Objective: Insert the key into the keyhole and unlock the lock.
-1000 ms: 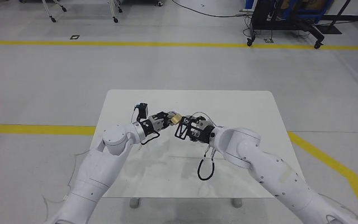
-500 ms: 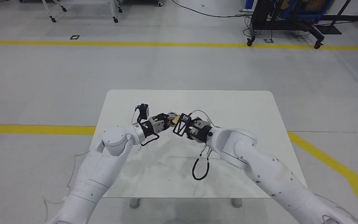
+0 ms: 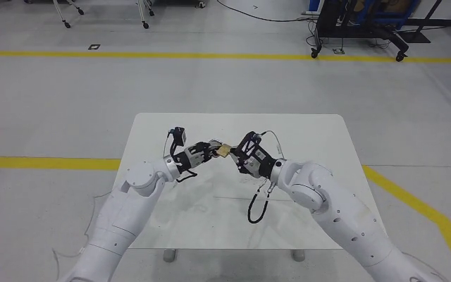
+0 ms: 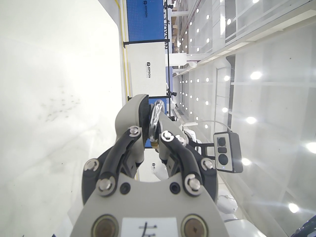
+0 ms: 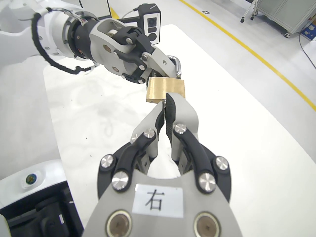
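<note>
Left claw (image 5: 172,69) is clamped on the brass lock (image 5: 165,89) by its shackle (image 5: 178,65), holding it up over the table (image 5: 234,114). Right claw (image 5: 166,103) is pinched tight on the key (image 5: 163,102), right at the lock's bottom face. Each claw's base has a white sticker (image 5: 158,199) with one black character.

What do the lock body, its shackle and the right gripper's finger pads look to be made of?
The lock body looks like brass: yellow-gold with a brushed, matte sheen. The shackle looks like steel, probably plated: bright silver with mirror-like highlights. The finger pads of the right gripper are likely rubber: matte black with a ribbed texture.
</note>
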Robot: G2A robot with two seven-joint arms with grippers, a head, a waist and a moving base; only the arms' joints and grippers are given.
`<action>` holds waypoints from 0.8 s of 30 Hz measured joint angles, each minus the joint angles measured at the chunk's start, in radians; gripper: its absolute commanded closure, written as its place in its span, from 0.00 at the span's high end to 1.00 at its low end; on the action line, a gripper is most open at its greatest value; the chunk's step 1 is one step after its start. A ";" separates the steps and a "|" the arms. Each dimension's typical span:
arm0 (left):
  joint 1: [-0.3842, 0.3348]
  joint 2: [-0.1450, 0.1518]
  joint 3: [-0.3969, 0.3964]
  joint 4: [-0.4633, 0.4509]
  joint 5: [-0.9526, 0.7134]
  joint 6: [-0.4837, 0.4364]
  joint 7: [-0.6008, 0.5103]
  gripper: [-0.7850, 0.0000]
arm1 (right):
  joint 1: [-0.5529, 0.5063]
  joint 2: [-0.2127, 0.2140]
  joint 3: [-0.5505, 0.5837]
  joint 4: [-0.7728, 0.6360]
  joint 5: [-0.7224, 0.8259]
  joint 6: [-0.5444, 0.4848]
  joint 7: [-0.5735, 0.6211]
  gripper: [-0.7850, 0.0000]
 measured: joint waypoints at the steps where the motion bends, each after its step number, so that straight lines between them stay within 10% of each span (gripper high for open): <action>1: 0.000 0.000 -0.002 0.003 0.002 -0.007 0.006 0.00 | -0.004 0.000 0.004 0.004 0.007 -0.006 -0.010 0.00; 5: -0.001 0.000 -0.010 0.018 0.009 -0.029 0.024 0.00 | -0.012 -0.002 0.010 0.020 0.028 -0.023 -0.034 0.00; 7: -0.003 -0.001 -0.013 0.025 0.007 -0.033 0.022 0.00 | -0.011 -0.004 0.007 0.024 0.034 -0.037 -0.044 0.49; 8: -0.005 -0.001 -0.014 0.027 0.006 -0.033 0.021 0.00 | -0.009 -0.005 0.006 0.028 0.035 -0.045 -0.052 0.95; 9: -0.006 -0.001 -0.015 0.029 0.006 -0.033 0.021 0.00 | -0.007 -0.006 0.005 0.034 0.032 -0.055 -0.060 1.00; 24: -0.049 -0.012 0.097 0.075 0.233 -0.001 -0.008 0.00 | -0.230 0.055 0.362 -0.150 -0.137 -0.017 -0.113 1.00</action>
